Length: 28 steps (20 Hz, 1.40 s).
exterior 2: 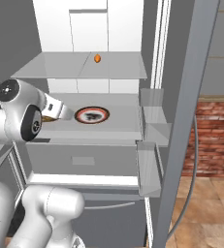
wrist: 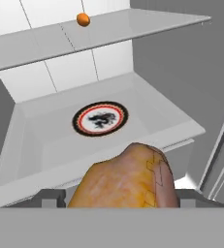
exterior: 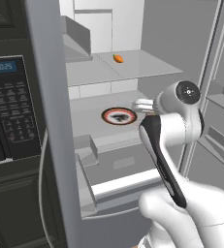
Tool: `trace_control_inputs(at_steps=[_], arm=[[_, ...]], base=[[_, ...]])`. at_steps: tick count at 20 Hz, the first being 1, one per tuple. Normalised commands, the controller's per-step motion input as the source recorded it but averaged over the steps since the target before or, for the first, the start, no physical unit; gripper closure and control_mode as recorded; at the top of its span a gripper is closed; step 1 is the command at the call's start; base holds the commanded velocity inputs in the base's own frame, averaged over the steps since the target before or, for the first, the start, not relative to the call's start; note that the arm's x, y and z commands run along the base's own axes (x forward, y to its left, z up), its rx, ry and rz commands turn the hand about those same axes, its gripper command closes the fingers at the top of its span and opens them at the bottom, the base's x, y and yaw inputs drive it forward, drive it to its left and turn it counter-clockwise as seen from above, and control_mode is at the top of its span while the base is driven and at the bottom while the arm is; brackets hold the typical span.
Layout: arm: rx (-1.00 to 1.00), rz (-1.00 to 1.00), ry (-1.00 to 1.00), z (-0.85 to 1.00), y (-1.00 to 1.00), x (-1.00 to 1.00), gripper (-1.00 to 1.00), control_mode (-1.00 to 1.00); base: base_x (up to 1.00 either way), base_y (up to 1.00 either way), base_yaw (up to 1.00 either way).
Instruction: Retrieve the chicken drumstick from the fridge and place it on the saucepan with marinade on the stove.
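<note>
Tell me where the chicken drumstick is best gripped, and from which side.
Probably across its thick, rounded middle, one finger on each flank, much as the gripper seems to hold the chicken drumstick now. In the hand view its lumpy bulk sits between the two tips, so that width fits the opening.

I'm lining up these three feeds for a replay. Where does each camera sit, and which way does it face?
Left base view: behind the arm to its left, facing into the open fridge; the white arm rises at lower right.
Right base view: behind the arm to its right, facing the same shelves; the arm rises at lower left.
Hand view: on the hand, looking along the gripper over the chicken drumstick into the fridge.
Shared: the red-rimmed plate and the orange item on the shelf above it.
</note>
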Motion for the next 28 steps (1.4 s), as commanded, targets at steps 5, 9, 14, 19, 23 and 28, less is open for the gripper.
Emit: trace_control_inputs(at_steps=[5,9,14,19,23,28], arm=[[0.00,0.00,-0.03,0.00,0.00,-0.02,1.00,-1.00],[0.00,0.00,0.00,0.00,0.00,-0.09,1.00,1.00],[0.00,0.00,0.00,0.00,0.00,0.00,1.00,1.00],[0.00,0.00,0.00,0.00,0.00,0.00,1.00,1.00],[0.00,0.00,0.00,0.00,0.00,0.00,1.00,1.00],[0.00,0.00,0.00,0.00,0.00,0.00,1.00,1.00]], base=[[0.00,0.00,0.00],[-0.67,-0.02,0.00],[-1.00,-0.26,0.00],[-1.00,-0.26,0.00],[-0.89,-0.27,-0.34],[-0.42,-0.11,-0.76]])
